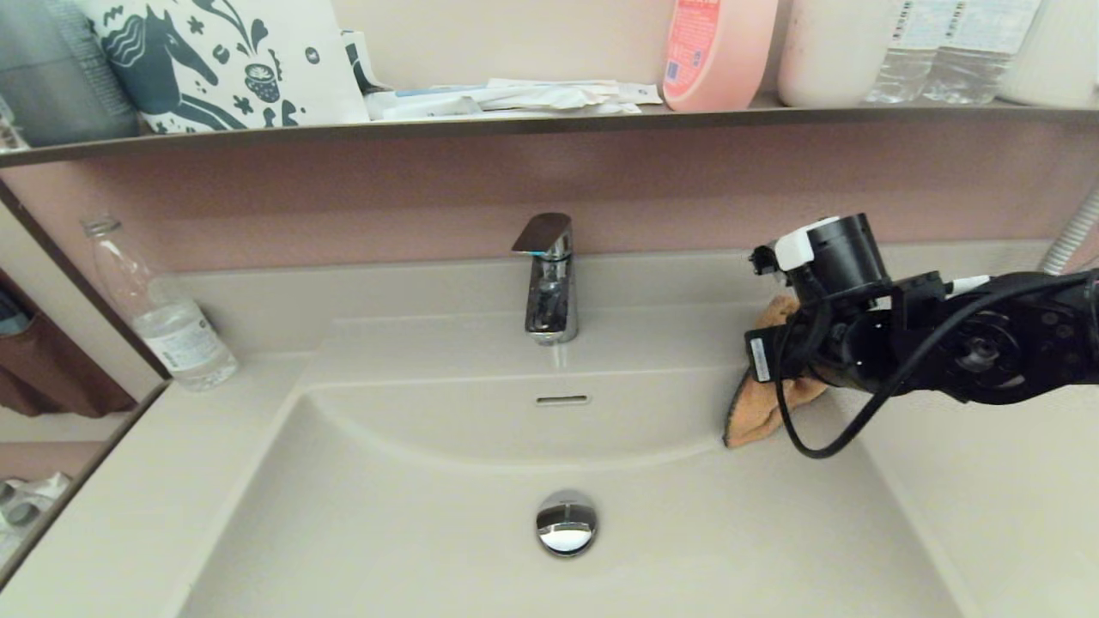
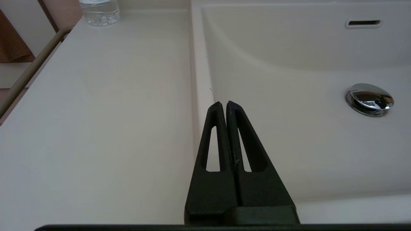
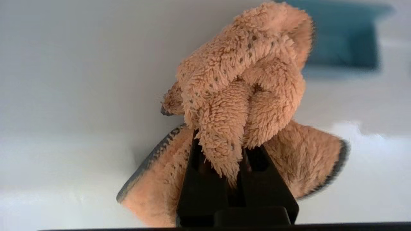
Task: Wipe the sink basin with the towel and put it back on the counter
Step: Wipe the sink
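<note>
Your right gripper (image 3: 236,160) was clenched on the towel (image 3: 244,96), with a bunched fold pinched between the jaws and the rest of the cloth loose around them. In the head view the towel (image 1: 764,412) sat at the right of centre, on the counter (image 1: 987,481) by the back right corner of the sink basin (image 1: 386,532), with its lower corner at the basin's rim. Whether the cloth rested on the surface or was just clear of it could not be told.

Your left gripper (image 2: 223,106) was closed and empty, parked over the basin's left rim in the lower centre of its own view, well apart from the drain plug (image 2: 369,99).

Risks noted:
- The hold took only a narrow fold. Drag against the basin wall could have pulled it free.
- The loose edges could have trailed and caught on the faucet (image 1: 548,283) or the drain plug (image 1: 566,522).
- The cable (image 1: 824,429) looped below your wrist could have touched the rim on descent.
- The basin appeared unwiped. Releasing here would have left the task short.
</note>
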